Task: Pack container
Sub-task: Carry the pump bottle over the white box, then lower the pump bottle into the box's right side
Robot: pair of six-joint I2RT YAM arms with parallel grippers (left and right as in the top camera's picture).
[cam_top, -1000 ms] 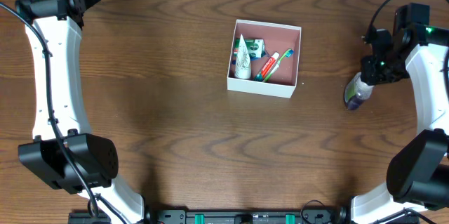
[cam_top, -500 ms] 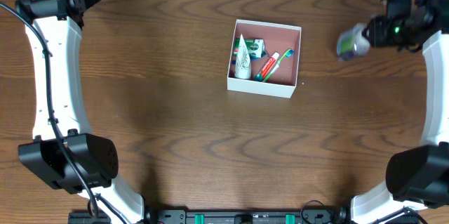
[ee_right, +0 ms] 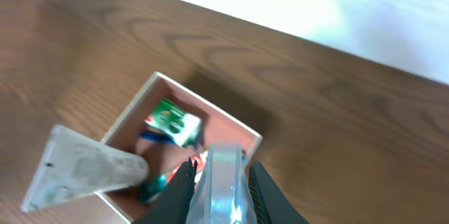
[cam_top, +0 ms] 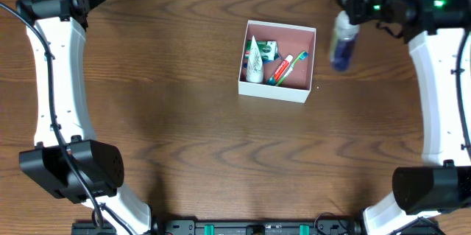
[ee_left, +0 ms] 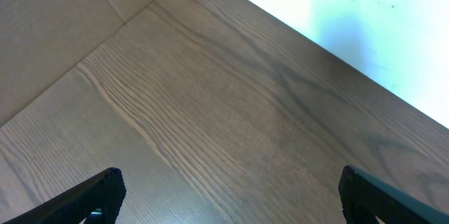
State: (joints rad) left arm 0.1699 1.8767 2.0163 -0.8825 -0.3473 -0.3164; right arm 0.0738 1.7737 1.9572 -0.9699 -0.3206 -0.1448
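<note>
The container (cam_top: 307, 93) is a square white box with a pink inside, at the table's middle back; it also shows in the right wrist view (ee_right: 231, 127). In it lie a white tube (cam_top: 254, 61), a green packet (cam_top: 268, 48) and a toothbrush (cam_top: 287, 68). My right gripper (cam_top: 352, 10) is shut on a clear bottle with a blue bottom (cam_top: 341, 40), held in the air just right of the container. In the right wrist view the bottle (ee_right: 223, 185) sits between the fingers above the container's near edge. My left gripper (ee_left: 224, 199) is open and empty at the far left back.
The brown wooden table (cam_top: 176, 117) bears only the container. The table's back edge (ee_left: 295, 31) runs close to the left gripper. The white tube (ee_right: 81, 168) and green packet (ee_right: 170, 120) show in the right wrist view.
My right gripper has lifted the bottle from the table at the right and carried it back and leftward, to beside the container. The left arm has not moved.
</note>
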